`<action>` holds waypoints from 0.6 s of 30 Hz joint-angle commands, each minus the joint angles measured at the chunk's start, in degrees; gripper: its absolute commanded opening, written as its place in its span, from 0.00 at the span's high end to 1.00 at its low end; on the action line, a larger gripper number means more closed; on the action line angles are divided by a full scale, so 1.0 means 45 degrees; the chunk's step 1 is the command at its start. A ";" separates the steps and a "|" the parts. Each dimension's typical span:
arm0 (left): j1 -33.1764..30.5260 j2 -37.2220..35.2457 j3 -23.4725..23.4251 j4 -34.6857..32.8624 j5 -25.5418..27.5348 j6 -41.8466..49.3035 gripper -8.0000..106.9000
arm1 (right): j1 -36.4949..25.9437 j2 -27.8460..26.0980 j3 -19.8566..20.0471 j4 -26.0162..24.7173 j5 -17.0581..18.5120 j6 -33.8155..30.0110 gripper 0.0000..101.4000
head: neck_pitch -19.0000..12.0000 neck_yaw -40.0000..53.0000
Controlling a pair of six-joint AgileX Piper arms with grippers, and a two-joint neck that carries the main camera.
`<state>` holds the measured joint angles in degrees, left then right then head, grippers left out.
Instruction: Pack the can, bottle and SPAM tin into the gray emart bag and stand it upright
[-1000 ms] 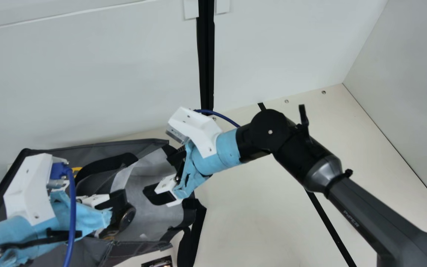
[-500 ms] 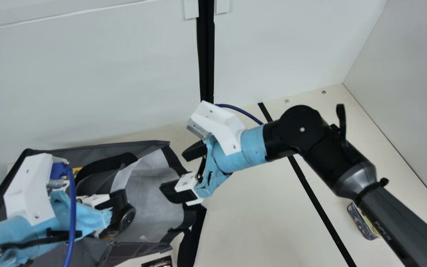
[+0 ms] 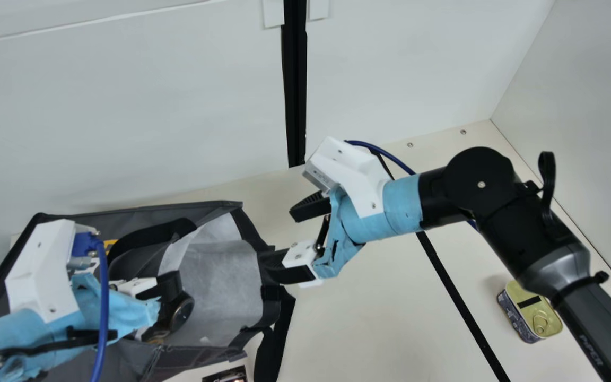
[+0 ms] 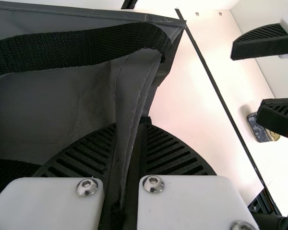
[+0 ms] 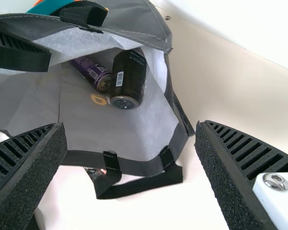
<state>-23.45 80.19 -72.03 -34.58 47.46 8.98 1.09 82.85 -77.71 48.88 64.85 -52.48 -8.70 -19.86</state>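
The gray bag point(image 3: 210, 350) lies on its side in the main view, its mouth facing right. My left gripper point(image 3: 170, 289) is at its near side; in the left wrist view the left gripper point(image 4: 140, 127) is shut on a fold of bag fabric. Inside the bag, the right wrist view shows a dark can point(image 5: 128, 79) beside a purple cylinder point(image 5: 92, 73). My right gripper point(image 3: 283, 241) is open and empty at the bag's mouth; the right gripper point(image 5: 129, 132) has its fingers wide apart. A tin point(image 3: 531, 313) with a gold ring-pull lid rests on the table at right.
Black straps point(image 3: 271, 345) hang from the bag's mouth. A small dark printed item point(image 3: 226, 374) lies at the main view's bottom edge. A black line point(image 3: 459, 297) crosses the table between bag and tin. White walls point(image 3: 125, 106) stand behind and at right.
My right gripper has moved right, out from the bag's mouth, and its arm has swung right, uncovering the tin. The left arm and the bag have stayed nearly still.
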 commanded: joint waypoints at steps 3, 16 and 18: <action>0.0000 0.0000 0.0000 0.0000 0.0000 0.0000 1.00 | -0.0240 -0.0316 0.0126 -0.0200 -0.0055 0.0225 0.06 | -0.0289 -0.0030; 0.0000 0.0000 0.0000 0.0000 0.0000 0.0000 1.00 | -0.1235 -0.1355 0.0536 -0.1280 -0.0161 0.0688 0.06 | -0.0289 -0.0030; 0.0000 0.0000 0.0000 0.0000 0.0000 0.0000 1.00 | -0.1434 -0.1490 0.0564 -0.1440 -0.0162 0.0720 0.06 | -0.0289 -0.0030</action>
<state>-23.45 80.19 -72.03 -34.58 47.46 8.98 -5.06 76.26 -75.22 42.56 64.17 -49.30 -8.70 -19.95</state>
